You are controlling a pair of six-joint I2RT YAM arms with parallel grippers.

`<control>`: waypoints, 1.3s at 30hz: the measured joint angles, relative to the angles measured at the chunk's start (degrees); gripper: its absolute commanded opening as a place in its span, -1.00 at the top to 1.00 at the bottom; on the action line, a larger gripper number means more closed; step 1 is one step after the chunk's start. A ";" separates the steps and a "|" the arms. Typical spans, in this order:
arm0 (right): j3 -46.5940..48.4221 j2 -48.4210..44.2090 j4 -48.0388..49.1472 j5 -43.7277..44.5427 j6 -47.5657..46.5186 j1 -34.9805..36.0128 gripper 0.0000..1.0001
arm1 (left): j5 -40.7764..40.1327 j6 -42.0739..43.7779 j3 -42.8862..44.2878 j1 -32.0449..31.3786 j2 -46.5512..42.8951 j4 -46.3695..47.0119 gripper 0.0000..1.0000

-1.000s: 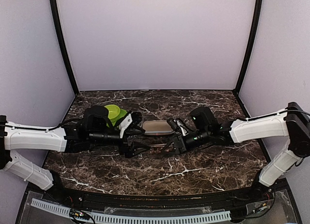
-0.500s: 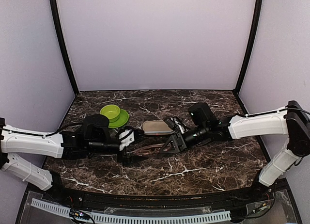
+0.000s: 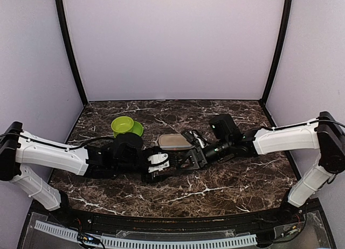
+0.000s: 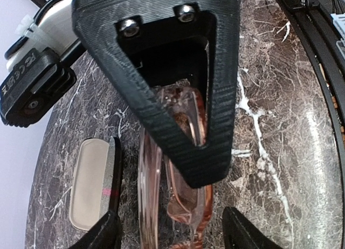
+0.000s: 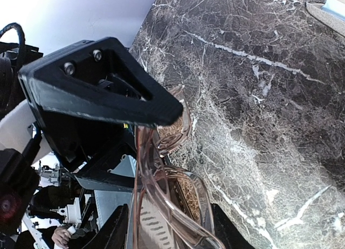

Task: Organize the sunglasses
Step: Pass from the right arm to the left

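The translucent pink sunglasses (image 3: 171, 164) hang just above the marble table between my two grippers. My right gripper (image 3: 187, 160) is shut on them; in the right wrist view the frame (image 5: 161, 184) sits between its fingers (image 5: 170, 233). My left gripper (image 3: 158, 167) is open and straddles the other end. In the left wrist view the glasses (image 4: 186, 206) lie between its fingertips (image 4: 172, 235) with a small gap on each side. The right gripper's black triangular finger (image 4: 161, 71) covers part of the glasses there.
A flat grey-beige glasses case (image 3: 175, 140) lies just behind the grippers and shows at the left of the left wrist view (image 4: 86, 189). A green bowl (image 3: 125, 125) stands at the back left. Purple walls close in the table on three sides.
My left arm has moved right and nearer, uncovering more of the green bowl, and its gripper now sits around the glasses. My right gripper shifted slightly left with the glasses and then held still.
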 measured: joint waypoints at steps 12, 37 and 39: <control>-0.52 1.14 1.73 -0.31 1.09 0.00 0.44 | -5.57 2.10 -0.02 -1.14 0.92 0.81 -0.05; -0.52 1.16 2.82 -0.44 2.21 -0.22 0.25 | -7.06 2.32 -0.24 -1.44 0.92 -0.04 0.54; -0.52 1.16 2.89 -0.44 2.34 -0.22 0.18 | -7.17 2.29 -0.24 -1.44 0.94 -0.02 0.55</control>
